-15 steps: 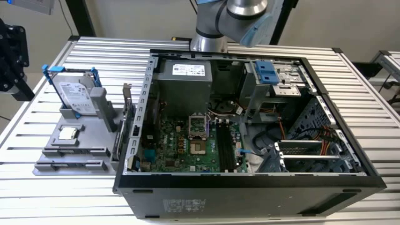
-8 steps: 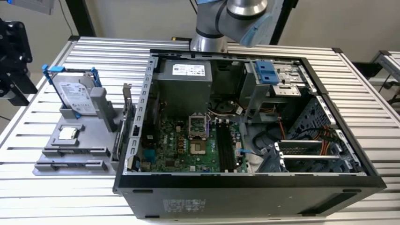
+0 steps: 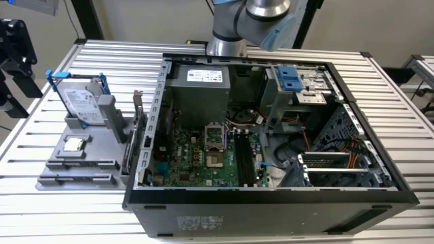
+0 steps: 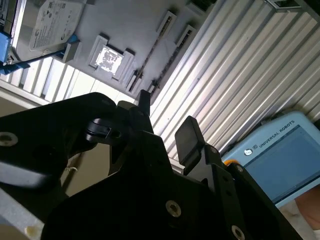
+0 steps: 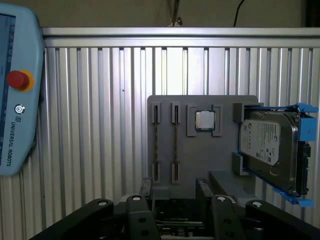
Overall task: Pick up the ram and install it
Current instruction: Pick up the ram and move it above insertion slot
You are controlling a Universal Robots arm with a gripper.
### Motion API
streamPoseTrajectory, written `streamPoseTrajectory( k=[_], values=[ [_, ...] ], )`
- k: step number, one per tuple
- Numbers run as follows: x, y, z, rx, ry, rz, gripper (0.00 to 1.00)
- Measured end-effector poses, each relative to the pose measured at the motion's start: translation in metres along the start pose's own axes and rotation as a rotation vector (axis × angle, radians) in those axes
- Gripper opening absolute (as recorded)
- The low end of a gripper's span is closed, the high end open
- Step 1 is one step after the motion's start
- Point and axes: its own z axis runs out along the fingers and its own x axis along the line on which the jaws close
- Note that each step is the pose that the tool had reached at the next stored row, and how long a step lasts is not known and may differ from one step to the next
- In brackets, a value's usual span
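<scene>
Up close in both wrist views, the black two-fingered gripper (image 5: 174, 183) stands wide, its fingers (image 5: 203, 192) well apart with nothing between them. Just past the fingertips a flat grey plastic fixture (image 5: 200, 150) lies on the ribbed aluminium bench (image 5: 100, 125). Two long narrow grooves (image 5: 157, 145) run side by side at one end of the fixture, each with a thin dark strip down its length. Whether either strip is the ram I cannot tell; they are too thin to judge. Beside the grooves a square silver processor chip (image 5: 203, 120) sits in its own pocket. At the fixture's other end a silver hard drive (image 5: 267, 145) in a blue plastic frame (image 5: 303, 108) stands tilted. Well apart from the fixture, a pale blue pendant (image 5: 15, 130) with a red button (image 5: 17, 80) shows over the bench slats.

In the exterior view an open black computer case (image 3: 271, 197) lies mid-bench, just beside the fixture. Inside it are a green motherboard (image 3: 196, 157) and long black slots (image 3: 245, 157), with a grey power-supply box (image 3: 200, 89) behind them. The silver arm (image 3: 257, 18) rises at the bench's far edge.
</scene>
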Motion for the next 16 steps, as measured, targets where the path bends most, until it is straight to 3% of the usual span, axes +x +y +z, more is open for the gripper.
streamPoseTrajectory(
  k=[16],
  values=[
    [-0.0009, 0.0001, 0.0054, 0.0002, 0.0053, 0.025, 1.00]
  ],
)
